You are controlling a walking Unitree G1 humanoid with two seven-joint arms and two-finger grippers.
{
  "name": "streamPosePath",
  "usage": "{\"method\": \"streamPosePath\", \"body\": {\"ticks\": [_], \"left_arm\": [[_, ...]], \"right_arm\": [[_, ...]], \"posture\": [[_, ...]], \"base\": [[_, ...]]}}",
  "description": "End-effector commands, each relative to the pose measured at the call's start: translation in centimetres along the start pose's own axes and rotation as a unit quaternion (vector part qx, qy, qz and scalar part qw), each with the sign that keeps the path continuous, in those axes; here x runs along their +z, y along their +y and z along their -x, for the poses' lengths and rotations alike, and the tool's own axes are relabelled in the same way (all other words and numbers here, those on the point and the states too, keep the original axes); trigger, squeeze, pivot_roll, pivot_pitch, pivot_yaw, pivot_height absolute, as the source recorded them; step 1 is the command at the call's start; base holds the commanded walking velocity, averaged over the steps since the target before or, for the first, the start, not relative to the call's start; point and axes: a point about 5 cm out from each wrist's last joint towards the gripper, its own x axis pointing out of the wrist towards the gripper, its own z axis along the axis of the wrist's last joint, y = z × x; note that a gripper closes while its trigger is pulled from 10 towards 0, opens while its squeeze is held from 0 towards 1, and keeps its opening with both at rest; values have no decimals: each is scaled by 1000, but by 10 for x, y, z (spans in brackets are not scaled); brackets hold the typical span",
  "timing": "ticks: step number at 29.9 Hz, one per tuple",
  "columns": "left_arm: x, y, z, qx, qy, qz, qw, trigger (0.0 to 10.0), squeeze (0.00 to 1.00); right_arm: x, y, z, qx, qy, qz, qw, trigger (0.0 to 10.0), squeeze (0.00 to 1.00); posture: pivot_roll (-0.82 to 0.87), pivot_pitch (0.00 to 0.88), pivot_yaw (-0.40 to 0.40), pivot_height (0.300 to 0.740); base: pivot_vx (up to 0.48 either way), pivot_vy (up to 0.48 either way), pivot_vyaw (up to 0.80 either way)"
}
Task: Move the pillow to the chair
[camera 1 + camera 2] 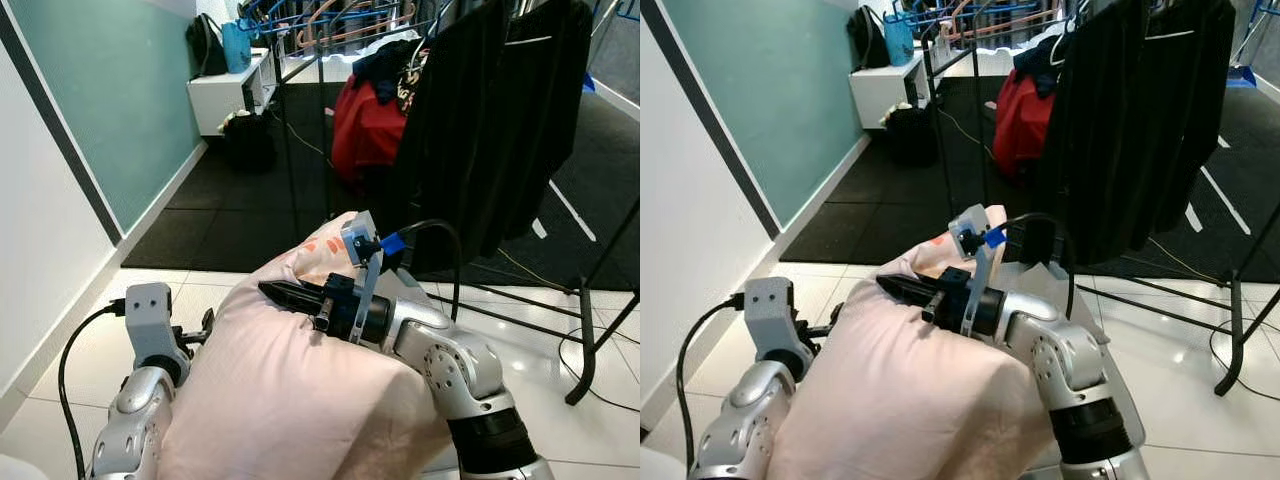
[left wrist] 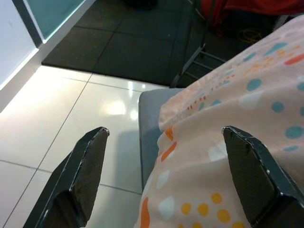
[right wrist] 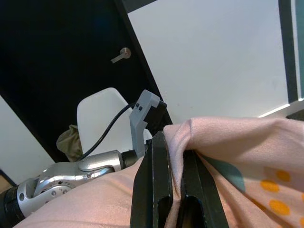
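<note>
The pillow (image 1: 280,390), pale pink with coloured dots, is lying between both arms directly in front of the robot. The right gripper (image 1: 285,293) is lying across its top, fingers (image 3: 159,190) pinching a fold of the fabric. The left gripper (image 2: 166,175) is sitting at the pillow's left side, fingers spread apart around its edge. A grey surface is showing just beneath the pillow. Farther off, dark clothes (image 1: 480,130) are hanging on a rack.

I count one pink pillow (image 1: 290,390), one white chair off to the left, two grippers: left (image 2: 166,175), right (image 3: 173,190). One clothes rack (image 1: 600,300), one red garment (image 1: 365,130), one white shelf unit (image 1: 225,95).
</note>
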Motion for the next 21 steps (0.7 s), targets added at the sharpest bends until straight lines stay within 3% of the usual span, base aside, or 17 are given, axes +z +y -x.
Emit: {"method": "streamPosePath", "body": {"ticks": [1, 4, 10, 21], "left_arm": [[2, -5, 0, -3, -4, -3, 1000, 10000, 0], [3, -10, -2, -8, -6, -4, 1000, 10000, 0], [11, -36, -10, -49, -19, -6, 999, 10000, 0], [16, -40, -12, -61, -26, -3, 998, 10000, 0]], "right_arm": [[14, 4, -1, 12, -30, 23, 999, 10000, 0], [14, 1, 2, 2, -30, 24, 999, 10000, 0], [15, -4, 10, -17, -28, 30, 999, 10000, 0], [15, -4, 11, -22, -31, 32, 999, 10000, 0]], "posture": [[-182, 20, 31, 729], [-185, 17, 31, 729], [-196, 9, 39, 729], [-189, 10, 47, 729]], "base": [[0, 0, 650], [0, 0, 650], [0, 0, 647], [0, 0, 649]]}}
